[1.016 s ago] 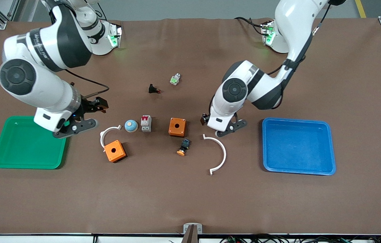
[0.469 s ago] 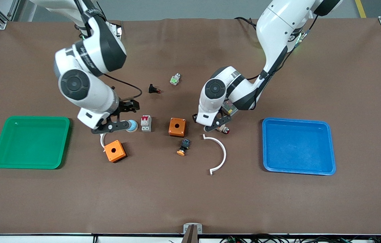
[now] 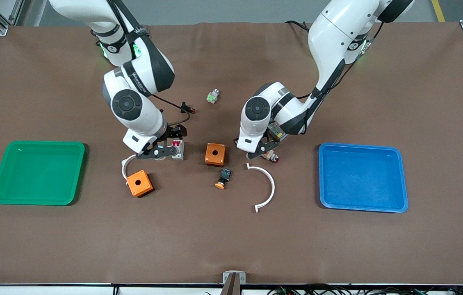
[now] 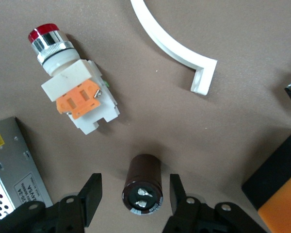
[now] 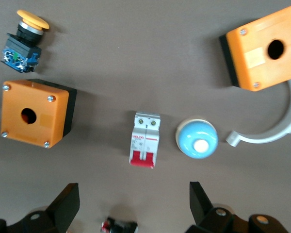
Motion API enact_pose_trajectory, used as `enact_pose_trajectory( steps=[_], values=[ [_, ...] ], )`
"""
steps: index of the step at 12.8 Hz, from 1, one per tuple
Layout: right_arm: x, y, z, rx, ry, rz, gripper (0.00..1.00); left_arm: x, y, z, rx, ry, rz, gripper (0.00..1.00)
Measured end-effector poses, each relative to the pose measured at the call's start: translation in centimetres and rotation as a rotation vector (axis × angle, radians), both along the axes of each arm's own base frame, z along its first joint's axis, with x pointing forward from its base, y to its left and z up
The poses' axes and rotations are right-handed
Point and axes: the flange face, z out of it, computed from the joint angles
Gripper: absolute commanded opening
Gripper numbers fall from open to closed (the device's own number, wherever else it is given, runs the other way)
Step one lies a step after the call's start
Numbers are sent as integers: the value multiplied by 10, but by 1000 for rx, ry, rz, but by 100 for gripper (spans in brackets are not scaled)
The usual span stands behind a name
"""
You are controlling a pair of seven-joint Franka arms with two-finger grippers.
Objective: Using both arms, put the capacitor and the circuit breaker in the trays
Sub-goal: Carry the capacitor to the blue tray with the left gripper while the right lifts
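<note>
Overhead, the right gripper [image 3: 165, 144] hangs wide open above the circuit breaker [image 5: 145, 139] beside the blue dome [image 5: 197, 138]; the left gripper [image 4: 131, 201], open and empty, straddles the upright capacitor [image 4: 142, 183]

**Capacitor and circuit breaker, both on the desk**

The capacitor, a small dark brown-black cylinder with a glossy side [image 4: 142, 189], stands upright on the brown desk. Its end face with two silvery terminals faces the left wrist camera. It sits between the two spread black fingers [image 4: 91, 196] of the left claw [image 4: 133, 199], touching neither.

The circuit breaker, a small white-grey rectangular block with two red switch levers at one end [image 5: 145, 140], lies flat on the desk. In the front view it is partly covered by the right claw [image 3: 167, 144], hovering above it with fingers wide apart.
</note>
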Motion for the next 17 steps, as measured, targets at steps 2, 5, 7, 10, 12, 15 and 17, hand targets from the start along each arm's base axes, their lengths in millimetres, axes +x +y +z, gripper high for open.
enact_pose_trajectory(
  steps=[2,5,7,10,12,15,17],
  values=[
    [-9,-3,-21,6,-19,-6,100,-3,-2,-1,1,2,-4,47],
    [-14,-8,-36,17,-51,-14,100,-6,-5,-1,2,2,-9,38],
    [-18,-11,-48,22,-65,-18,100,-8,-7,-2,2,3,-12,13],
    [-17,-10,-67,28,-78,-22,100,-4,-6,2,-2,-4,-8,1],
    [-16,-10,-78,28,-77,-23,100,10,-3,25,-18,-35,10,0],
    [-16,-7,-91,34,-90,-21,60,47,36,98,-4,-84,76,0],
    [-17,-6,-99,34,-89,-19,42,74,84,141,6,-119,120,1]
  ],
)
